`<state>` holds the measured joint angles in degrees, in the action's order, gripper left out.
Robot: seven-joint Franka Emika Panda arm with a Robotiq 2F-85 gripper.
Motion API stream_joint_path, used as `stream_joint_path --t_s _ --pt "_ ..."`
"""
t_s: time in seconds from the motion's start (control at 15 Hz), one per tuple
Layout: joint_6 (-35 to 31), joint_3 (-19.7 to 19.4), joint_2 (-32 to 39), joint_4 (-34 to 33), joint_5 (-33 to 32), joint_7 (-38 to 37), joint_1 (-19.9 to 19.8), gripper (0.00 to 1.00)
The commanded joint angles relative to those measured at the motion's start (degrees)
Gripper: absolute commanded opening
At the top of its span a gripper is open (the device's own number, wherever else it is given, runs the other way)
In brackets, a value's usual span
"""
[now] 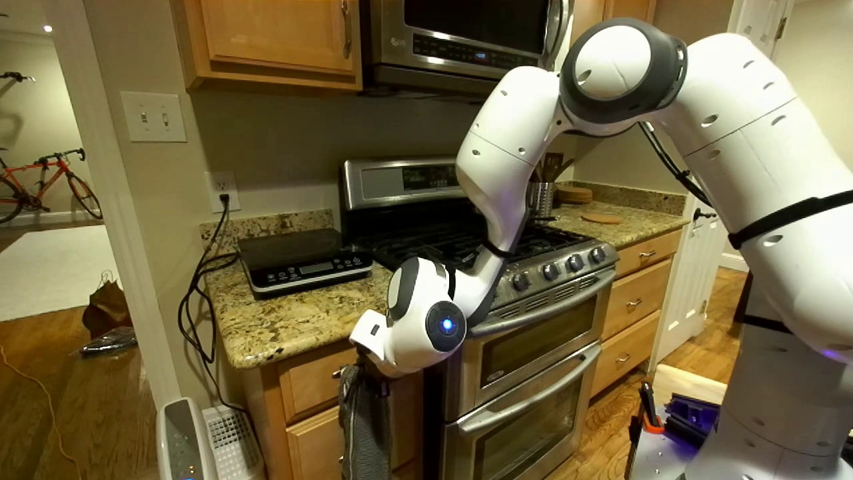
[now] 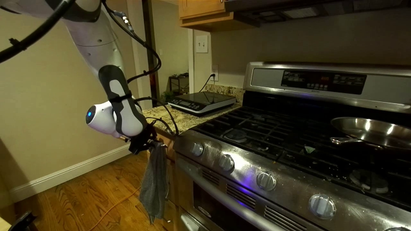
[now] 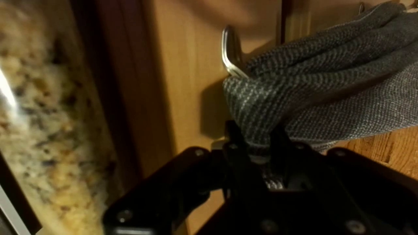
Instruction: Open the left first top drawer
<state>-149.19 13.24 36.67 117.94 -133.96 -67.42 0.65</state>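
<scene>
The left top drawer has a flat honey-oak front below the granite counter. It looks closed, and its inside is hidden. The drawer front fills the middle of the wrist view. Its metal handle sticks out there, and a grey towel is draped over it. The towel hangs down the cabinet front in both exterior views. My gripper has its fingers on either side of the towel-covered handle, with cloth filling the gap. It also shows in an exterior view. The handle between the fingers is hidden by cloth.
The granite counter edge runs close beside the gripper. An induction cooktop stands on the counter. The stainless-steel oven is right beside the drawer. A white appliance stands on the floor near the cabinet. A pan sits on the stove.
</scene>
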Motion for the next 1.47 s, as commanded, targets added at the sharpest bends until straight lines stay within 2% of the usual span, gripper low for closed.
stream_joint_path --t_s 0.0,0.53,1.0,1.27,1.33,1.4 --pt "2.1 2.2 -1.5 4.4 -2.7 -2.0 -1.1 0.12" --pt "8.1 5.1 -4.1 12.6 -7.1 -5.1 0.4 0.12" --pt "8.4 7.3 -7.5 17.7 -11.4 -9.1 0.4 0.12" --pt "8.3 9.6 -10.9 23.9 -11.4 -11.3 1.4 0.12" --pt "9.7 7.0 -9.3 20.4 -8.8 -8.4 0.6 0.24" --pt "9.6 7.7 -10.5 22.4 -8.8 -9.2 0.9 0.24"
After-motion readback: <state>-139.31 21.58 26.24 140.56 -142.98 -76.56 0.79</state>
